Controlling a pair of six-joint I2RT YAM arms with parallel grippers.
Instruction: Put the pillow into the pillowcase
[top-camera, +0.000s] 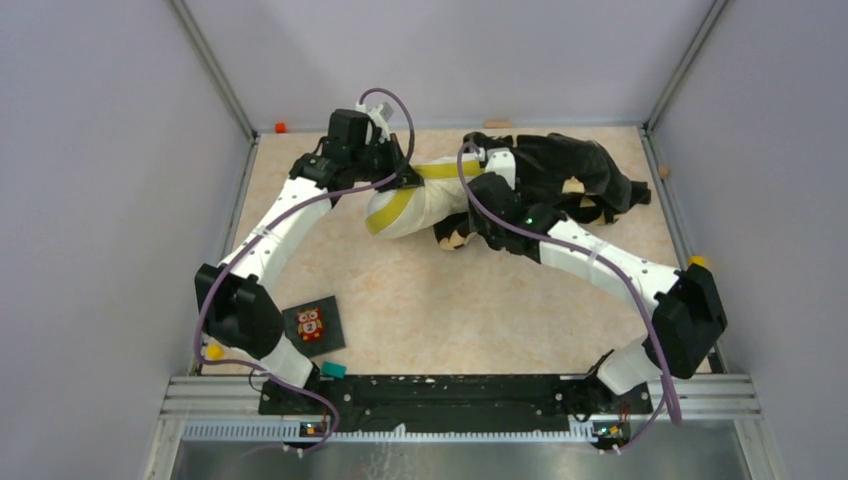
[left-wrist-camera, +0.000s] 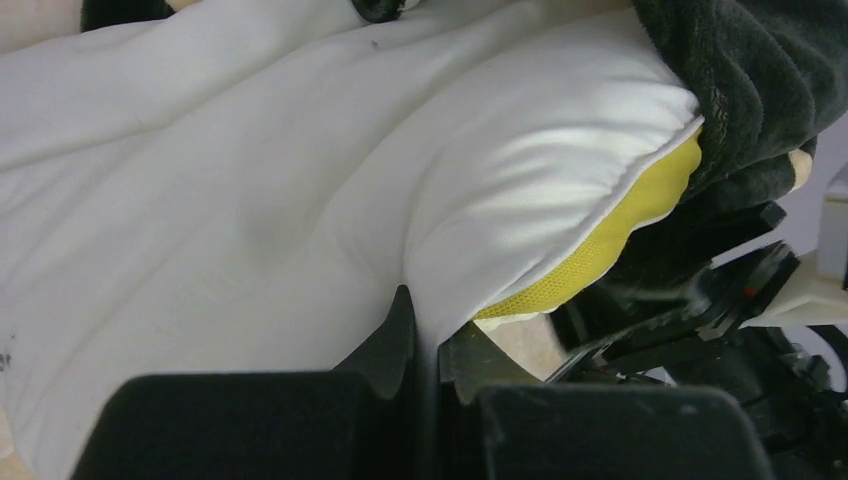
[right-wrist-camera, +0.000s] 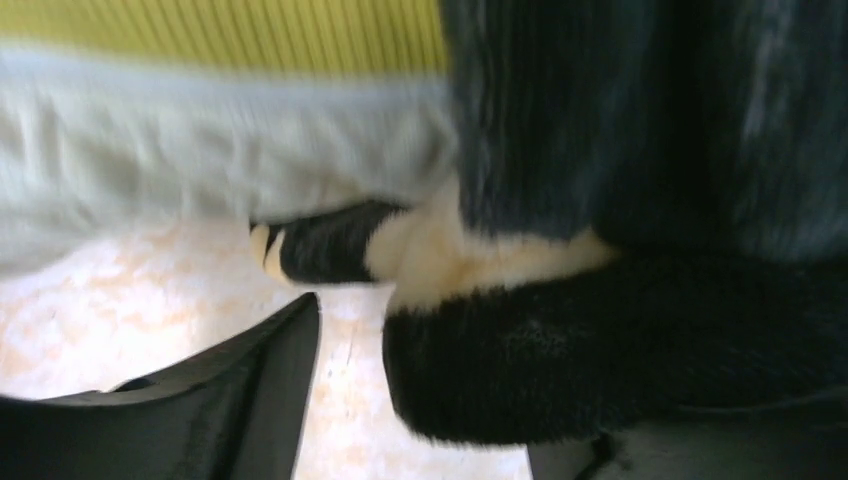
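The white pillow (top-camera: 425, 195) with its yellow band (top-camera: 390, 210) lies at the back of the table, its right end inside the black pillowcase (top-camera: 575, 170). My left gripper (top-camera: 398, 178) is shut on a pinched fold of the pillow's white cover (left-wrist-camera: 250, 200), close to the yellow band (left-wrist-camera: 620, 230); the pillowcase (left-wrist-camera: 740, 80) wraps the corner beyond. My right gripper (top-camera: 478, 205) is at the pillowcase mouth. In the right wrist view it (right-wrist-camera: 450, 390) stands open, with the pillowcase's furry black hem (right-wrist-camera: 600, 350) between the jaws, a gap beside the left finger (right-wrist-camera: 250, 380) and the pillow (right-wrist-camera: 200, 160) above.
A small dark owl-picture card (top-camera: 312, 325) lies front left near the left arm's base, with a teal block (top-camera: 333, 370) beside it. Grey walls and metal rails enclose the table (top-camera: 450, 310). Small orange and yellow pieces sit at the edges (top-camera: 280, 127) (top-camera: 697, 261).
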